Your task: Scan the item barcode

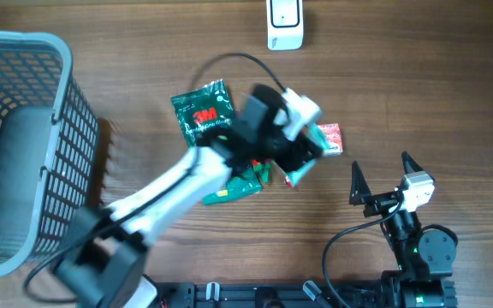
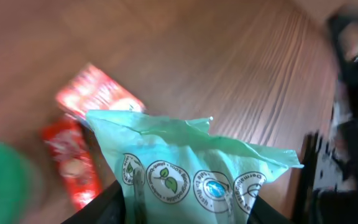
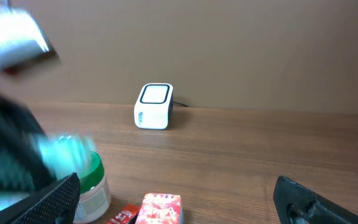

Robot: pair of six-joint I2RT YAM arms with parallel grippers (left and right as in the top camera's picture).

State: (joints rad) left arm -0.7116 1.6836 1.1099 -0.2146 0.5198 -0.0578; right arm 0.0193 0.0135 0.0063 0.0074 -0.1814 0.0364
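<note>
Mint-green crinkly plastic pouch (image 2: 185, 162) looks light, soft and slippery. The left claw (image 2: 185, 214) pinches one end, well short of the white box-shaped barcode scanner (image 1: 285, 21); gripping a sealed edge seems safest. Right claw (image 1: 381, 168) gapes empty, farther from the scanner.

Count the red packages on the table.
2. A red box lies right of the left arm; a red wrapper lies beside it, partly under that arm. The arm may hide others.

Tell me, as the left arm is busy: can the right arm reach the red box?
Probably yes. The right pincer stands open, with bare table between it and the red box. The left pincer, gripping a green packet, hovers beside it.
</note>
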